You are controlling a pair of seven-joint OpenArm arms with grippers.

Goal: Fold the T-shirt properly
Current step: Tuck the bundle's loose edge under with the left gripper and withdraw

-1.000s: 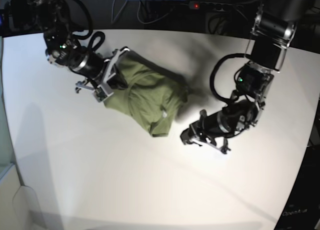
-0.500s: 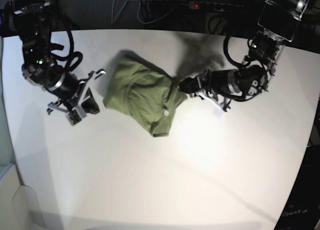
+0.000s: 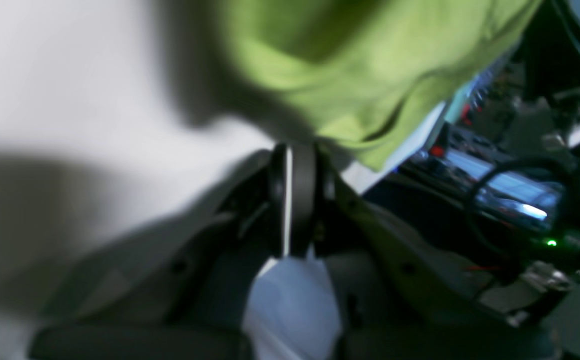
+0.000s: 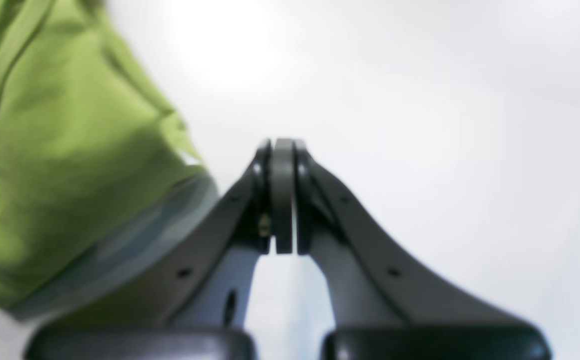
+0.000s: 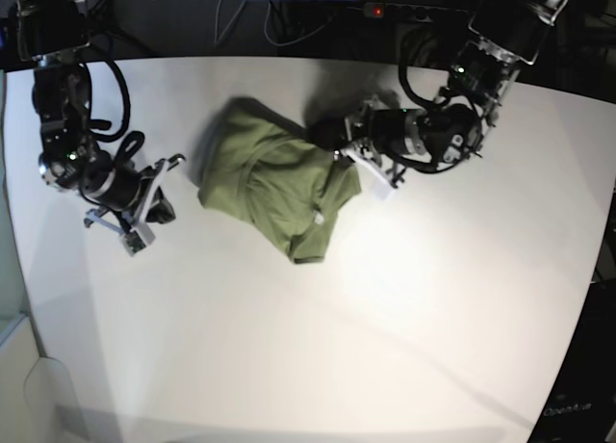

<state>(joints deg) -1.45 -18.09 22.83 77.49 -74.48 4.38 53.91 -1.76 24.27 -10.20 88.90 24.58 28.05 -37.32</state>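
The olive-green T-shirt (image 5: 274,188) lies bunched and wrinkled on the white table (image 5: 318,347), a small white tag (image 5: 317,218) showing near its front. My left gripper (image 5: 323,133) is shut at the shirt's far right edge. In the left wrist view its closed tips (image 3: 294,150) sit right against the cloth (image 3: 350,65), with no fold seen between them. My right gripper (image 5: 164,211) is shut and empty, apart from the shirt on its left side. The right wrist view shows its tips (image 4: 282,145) over bare table, with the cloth (image 4: 69,150) to the left.
Beyond the table's far edge lie cables and a power strip with a red light (image 5: 377,12). A dark unit stands past the table's right corner (image 5: 587,404). The left table edge (image 5: 12,270) runs close behind my right arm.
My left gripper swung from the shirt's front right up to its far right edge. My right gripper pulled away from the shirt's left side and moved left. The shirt kept its shape.
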